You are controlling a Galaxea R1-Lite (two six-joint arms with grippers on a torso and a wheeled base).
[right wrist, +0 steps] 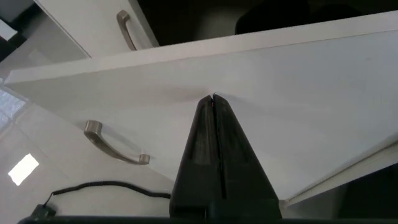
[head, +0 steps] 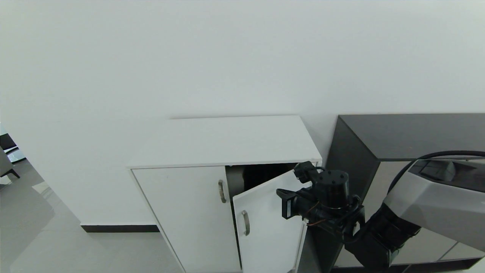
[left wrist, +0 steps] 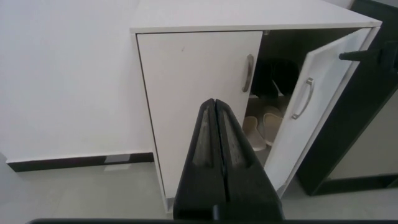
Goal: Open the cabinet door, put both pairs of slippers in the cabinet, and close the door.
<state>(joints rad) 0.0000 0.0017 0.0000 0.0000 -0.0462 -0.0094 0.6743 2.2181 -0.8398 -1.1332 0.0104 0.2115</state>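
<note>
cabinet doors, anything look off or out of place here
Only the right door stands ajar, while the left door is shut. The right gripper, fingers shut, appears to touch the ajar door's outer face. Inside lie pale slippers. Nothing looks spilled or damaged.

The right door (head: pixel 265 223) stands ajar, and there's just a narrow wedge of opening between its handle edge and the shut left door (head: pixel 182 212). It's a tight way in. Slippers (left wrist: pixel 264 124) lie inside behind that gap. The right gripper (right wrist: pixel 213 99), fingers together, sits against the door's outer face. A dark sideboard (head: pixel 398 132) crowds the hinge side. The floor (left wrist: pixel 93 193) before the left door lies open.
</note>
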